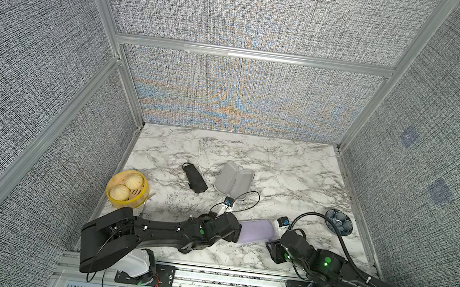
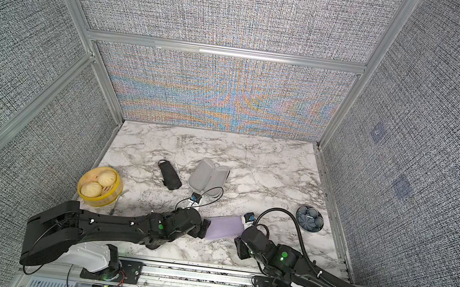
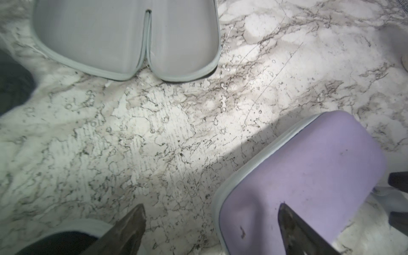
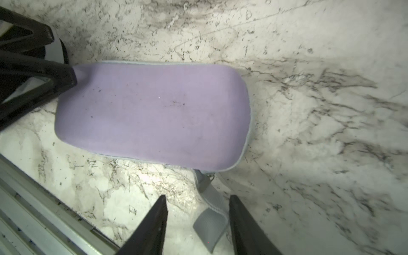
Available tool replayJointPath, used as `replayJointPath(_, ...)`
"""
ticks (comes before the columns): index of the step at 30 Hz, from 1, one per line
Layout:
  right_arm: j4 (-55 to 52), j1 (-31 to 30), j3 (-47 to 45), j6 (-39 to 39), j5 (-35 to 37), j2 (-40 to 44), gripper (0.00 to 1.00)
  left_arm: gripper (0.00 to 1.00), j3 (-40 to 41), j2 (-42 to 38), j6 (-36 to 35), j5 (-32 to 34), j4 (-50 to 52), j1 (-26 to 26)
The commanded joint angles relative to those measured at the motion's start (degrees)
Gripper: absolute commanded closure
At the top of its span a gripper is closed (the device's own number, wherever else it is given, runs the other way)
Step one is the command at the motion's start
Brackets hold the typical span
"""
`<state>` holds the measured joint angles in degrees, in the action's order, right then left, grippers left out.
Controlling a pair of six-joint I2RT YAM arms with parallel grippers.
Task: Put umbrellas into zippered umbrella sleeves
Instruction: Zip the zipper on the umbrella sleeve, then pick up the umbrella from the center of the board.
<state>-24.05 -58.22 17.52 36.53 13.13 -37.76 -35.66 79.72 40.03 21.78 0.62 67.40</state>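
A white marble table [image 1: 294,170] carries five things in both top views. A yellow basket [image 1: 123,203] holding two buns [image 1: 133,181] sits at its left edge. Toward the middle a black umbrella [image 1: 194,178] lies flat, an open case [image 1: 233,180], grey lining up, just beside it. A closed lavender case [image 1: 256,231] lies near the front; a dark dish [image 1: 338,231] stands at the right edge.

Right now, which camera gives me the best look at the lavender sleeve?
The right wrist view: the lavender sleeve shows almost whole, grey strap included. The left wrist view cuts off part of it; both top views show it small and partly covered.
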Motion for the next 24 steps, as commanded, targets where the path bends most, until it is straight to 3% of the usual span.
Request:
replayJointPath(1, -0.5, 0.1, 1.62, -1.71, 4.09, 2.21, 0.42, 0.04, -1.6, -2.31, -3.4, 3.55, 3.39, -0.29)
replayJointPath(5, -1.8, 0.39, 6.65, -5.51, 6.7, 2.58, 0.28, 0.02, -3.15, -6.87, -6.37, 7.21, 7.75, -1.26)
replayJointPath(8, 1.46, 3.22, 9.28, -8.05, 7.08, -0.18, 0.05, 0.0, -1.51, -11.32, -8.13, 6.77, 7.67, -7.17)
replayJointPath(9, 4.0, 5.04, 9.85, -9.53, 5.71, -1.97, 0.01, 0.0, -0.37, -12.36, -7.43, 5.5, 6.26, -10.18)
replayJointPath(11, 8.31, 8.88, 11.25, -12.53, 3.59, -6.47, 0.01, 0.0, -0.41, -13.22, -7.16, 3.43, 6.6, -15.09)
replayJointPath(16, 15.98, 18.58, 17.55, -18.3, -7.37, -15.87, 0.01, 0.0, -5.04, -11.69, -7.03, 8.91, 12.3, -22.0)
replayJointPath(19, 16.2, 24.05, 22.92, -17.76, -12.58, -22.82, 0.01, 0.0, -8.57, -6.37, -7.14, 4.23, 13.98, -28.93)
replayJointPath(24, 14.65, 25.0, 29.82, -19.18, -14.61, -32.09, 0.01, 0.0, -14.23, 6.73, -8.48, -2.66, 10.7, -38.93)
